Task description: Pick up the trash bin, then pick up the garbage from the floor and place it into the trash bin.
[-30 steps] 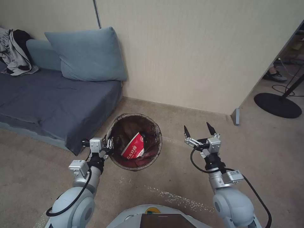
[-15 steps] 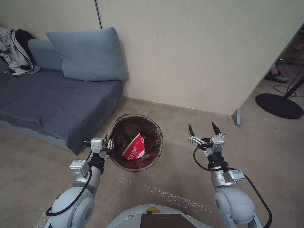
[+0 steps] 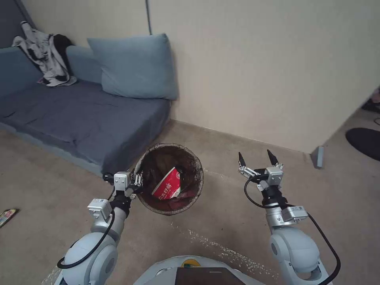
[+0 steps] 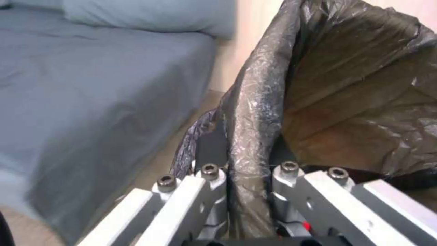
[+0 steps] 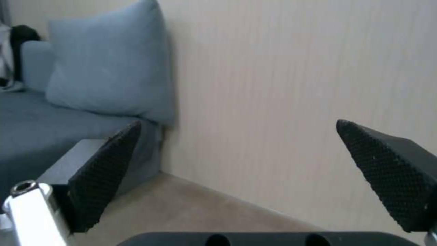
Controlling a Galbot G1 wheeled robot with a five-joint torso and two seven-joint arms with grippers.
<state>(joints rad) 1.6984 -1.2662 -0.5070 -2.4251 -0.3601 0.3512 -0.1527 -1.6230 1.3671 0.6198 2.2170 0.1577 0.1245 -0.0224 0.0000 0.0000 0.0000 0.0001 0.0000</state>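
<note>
My left gripper (image 3: 136, 185) is shut on the near left rim of the trash bin (image 3: 198, 168), a round bucket lined with a dark bag, held over the floor (image 3: 225, 206). In the left wrist view the liner's folded rim (image 4: 255, 102) is pinched between the fingers of the left gripper (image 4: 245, 164). A red and white packet (image 3: 168, 184) lies inside the bin. My right gripper (image 3: 255, 156) hangs open and empty to the right of the bin; its black pads (image 5: 104, 171) stand wide apart. One colourful piece of garbage (image 3: 7, 217) lies on the carpet at the far left edge.
A grey-blue sofa (image 3: 79, 118) with a pillow (image 3: 136, 67) and a heap of clothes (image 3: 43, 59) stands at the left, close behind the bin. A beige wall (image 3: 257, 71) runs behind. A black round stand base (image 3: 366, 142) sits at the right. White tape (image 3: 221, 249) marks the carpet near my base.
The head view has swung left, so sofa and wall sit further right in it and a colourful scrap has come in at the left edge. Both arms keep their poses.
</note>
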